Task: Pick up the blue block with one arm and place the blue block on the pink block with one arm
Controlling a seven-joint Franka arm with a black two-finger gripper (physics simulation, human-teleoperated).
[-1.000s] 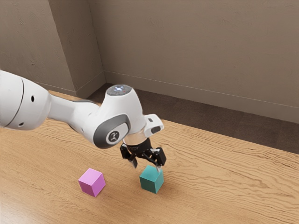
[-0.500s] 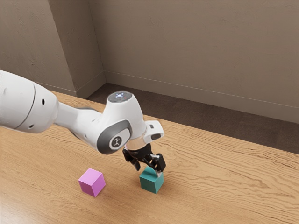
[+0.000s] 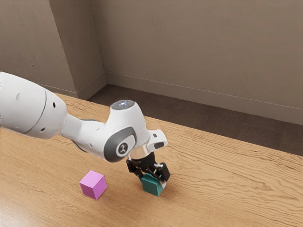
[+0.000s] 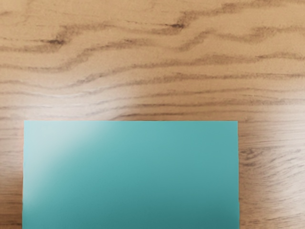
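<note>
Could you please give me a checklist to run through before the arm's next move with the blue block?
1. Arm's black claw down at the blue-green cube block: ok.
2. That block directly under the hand in the wrist view: ok.
3. Block resting flat on the wooden table: ok.
4. Pink cube block upright, top bare: ok.
5. Bare table between the two blocks: ok.
6. Blue-green block lifted off the table: not ok.
</note>
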